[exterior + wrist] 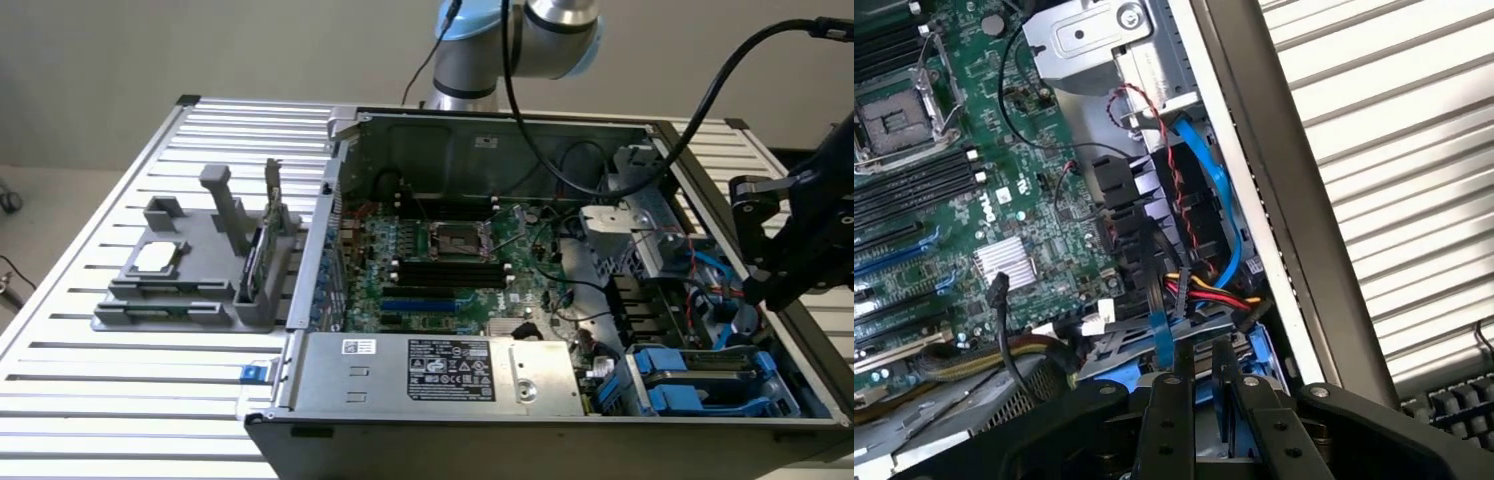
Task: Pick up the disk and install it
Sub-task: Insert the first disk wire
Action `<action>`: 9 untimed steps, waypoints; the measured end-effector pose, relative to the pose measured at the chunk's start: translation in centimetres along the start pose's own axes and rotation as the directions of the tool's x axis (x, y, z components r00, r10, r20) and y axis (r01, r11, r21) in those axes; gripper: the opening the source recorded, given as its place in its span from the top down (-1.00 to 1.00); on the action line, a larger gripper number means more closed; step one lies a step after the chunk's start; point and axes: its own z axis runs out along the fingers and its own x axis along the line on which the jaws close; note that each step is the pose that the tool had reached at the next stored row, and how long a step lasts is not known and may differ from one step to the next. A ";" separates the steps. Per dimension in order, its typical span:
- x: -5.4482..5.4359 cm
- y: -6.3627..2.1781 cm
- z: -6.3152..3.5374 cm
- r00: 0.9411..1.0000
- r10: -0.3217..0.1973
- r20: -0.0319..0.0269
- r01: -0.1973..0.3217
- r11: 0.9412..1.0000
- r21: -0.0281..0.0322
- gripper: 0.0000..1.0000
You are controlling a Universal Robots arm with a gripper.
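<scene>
Wrist view showed the gripper (1206,405), fingers narrowly apart and empty, poised directly above the disk (1119,345) in the case's (1249,120) corner bay.

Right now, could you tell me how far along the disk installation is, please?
Done: cannot tell; no disk is clearly seated, and whether one is held is hidden. In hand: the gripper hangs over the blue drive bay in the open case. Left: seating the disk, as far as shows.
</scene>
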 end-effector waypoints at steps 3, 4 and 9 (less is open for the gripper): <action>-0.1 0.02 0.11 1.000 0.025 0.002 -0.025 1.000 0.000 0.56; -0.1 0.04 0.14 0.999 0.033 0.002 -0.033 0.999 0.000 0.56; -0.3 0.12 0.27 0.998 0.066 0.005 -0.067 0.998 0.001 0.56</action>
